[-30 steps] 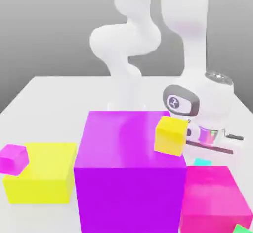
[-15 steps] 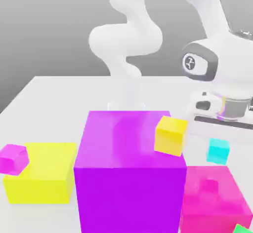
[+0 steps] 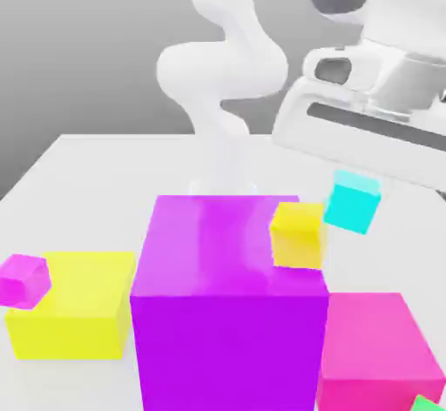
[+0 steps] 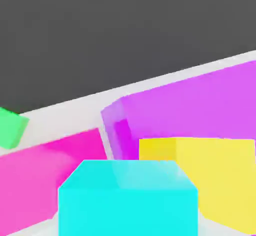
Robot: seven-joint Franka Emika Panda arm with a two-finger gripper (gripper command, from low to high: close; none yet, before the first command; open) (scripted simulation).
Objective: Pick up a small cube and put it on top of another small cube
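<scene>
Looking at the exterior view, you have the end effector [image 3: 353,200] clamped on the smooth cyan cube [image 3: 352,204], raised at the exterior view's right, beside the small yellow cube [image 3: 297,237]; whether they touch, you cannot tell. The big, glossy purple cube [image 3: 228,313] stands on the plain white surface [image 3: 113,183] before a grey backdrop [image 3: 87,43]. In the hand view, your cyan cube overlaps the yellow one.

No words, numbers, labels or brand names can be read in either view, neither on the coloured blocks, nor on the tabletop [image 3: 113,200], nor on the parts of the white robot arm [image 3: 222,70] in the exterior view's upper half.
</scene>
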